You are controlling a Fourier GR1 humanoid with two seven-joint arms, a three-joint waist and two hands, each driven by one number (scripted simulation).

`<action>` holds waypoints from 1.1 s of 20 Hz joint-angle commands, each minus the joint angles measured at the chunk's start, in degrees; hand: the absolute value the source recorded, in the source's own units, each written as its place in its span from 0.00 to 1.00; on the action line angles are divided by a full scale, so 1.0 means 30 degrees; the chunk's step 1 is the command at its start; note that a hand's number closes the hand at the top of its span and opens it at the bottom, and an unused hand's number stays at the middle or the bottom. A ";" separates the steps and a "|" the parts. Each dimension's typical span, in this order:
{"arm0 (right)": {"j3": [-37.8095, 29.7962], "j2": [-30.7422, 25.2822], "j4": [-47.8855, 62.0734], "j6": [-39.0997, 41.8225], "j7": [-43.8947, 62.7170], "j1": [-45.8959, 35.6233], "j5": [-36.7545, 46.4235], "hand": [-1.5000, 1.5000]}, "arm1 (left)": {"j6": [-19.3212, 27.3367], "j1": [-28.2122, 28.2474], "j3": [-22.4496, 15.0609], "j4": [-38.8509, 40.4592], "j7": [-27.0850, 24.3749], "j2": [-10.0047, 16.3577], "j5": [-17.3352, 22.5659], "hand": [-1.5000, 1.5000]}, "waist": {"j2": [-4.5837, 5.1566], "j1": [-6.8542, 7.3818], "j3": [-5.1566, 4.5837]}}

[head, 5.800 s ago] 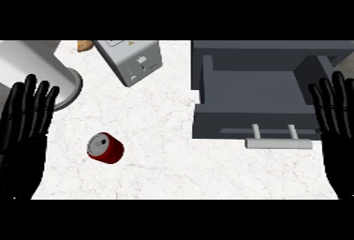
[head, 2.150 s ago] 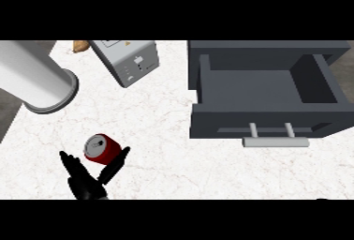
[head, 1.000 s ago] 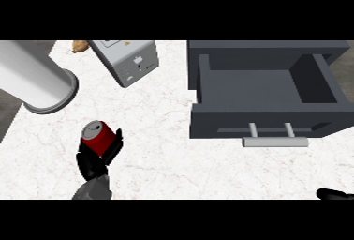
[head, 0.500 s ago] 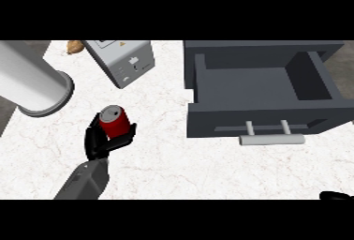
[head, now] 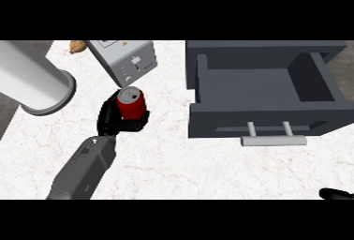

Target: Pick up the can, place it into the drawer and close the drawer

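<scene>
With the left hand (head: 109, 121) and its black fingers (head: 133, 125) curled round the red cylindrical metal can (head: 131, 105), held roughly upright just left of the open dark grey drawer (head: 224, 125), the carry should go rightward, high enough to clear the drawer's side wall before lowering.

We find the white counter (head: 207, 173) lit brightly and evenly, the light seeming to fall from above. Inside the open drawer (head: 221, 124) the grey deepens (its right wall darker than its floor). The pale cylinder (head: 31, 77) at far left shades softly round its side.
</scene>
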 commanded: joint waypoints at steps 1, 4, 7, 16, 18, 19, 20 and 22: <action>0.0126 0.0739 0.0040 -0.0113 -0.1028 0.0701 0.0548 0.00 | 0.0864 -0.0506 -0.0461 -0.1534 0.1643 -0.0565 -0.0867 1.00 | -0.0078 0.0221 0.0020; -0.1390 -0.0193 -0.0401 0.0483 -0.0406 0.0719 -0.1373 0.00 | 0.1277 -0.0943 -0.0926 -0.3471 0.3013 -0.0368 -0.1267 1.00 | -0.0129 0.0249 0.0028; -0.0406 0.0033 -0.0170 0.0061 -0.0021 0.0273 -0.0065 0.00 | 0.1753 -0.3274 -0.1005 -0.4096 0.5365 0.0034 -0.1550 1.00 | -0.0121 0.0273 0.0027; 0.0050 0.0926 0.0253 -0.0134 -0.1075 0.0512 0.0429 0.00 | 0.4986 -0.6005 -0.1753 -0.8459 1.1099 -0.1657 -0.2486 1.00 | -0.0144 0.0293 0.0033; -0.0681 -0.0554 -0.0201 0.0135 0.0559 -0.0396 -0.0073 0.00 | 0.4483 -0.6767 -0.1208 -0.7707 1.1472 -0.0930 -0.2864 1.00 | -0.0085 0.0217 0.0019; 0.0063 0.0243 -0.0357 -0.0365 0.0432 -0.0392 0.0492 0.00 | 0.4803 -0.6370 -0.1321 -0.8754 1.1684 -0.1104 -0.3120 1.00 | -0.0095 0.0277 0.0017; 0.0075 0.0439 0.0815 -0.0405 -0.0682 -0.0690 0.0794 0.00 | 0.4638 -0.6924 -0.1378 -0.8958 1.2535 -0.1033 -0.3096 1.00 | -0.0087 0.0307 0.0022; -0.0374 0.0060 -0.0606 -0.0143 0.0447 0.0199 0.0414 0.00 | 0.5380 -0.7716 -0.1433 -0.8981 1.3253 -0.1485 -0.3574 1.00 | -0.0094 0.0186 0.0019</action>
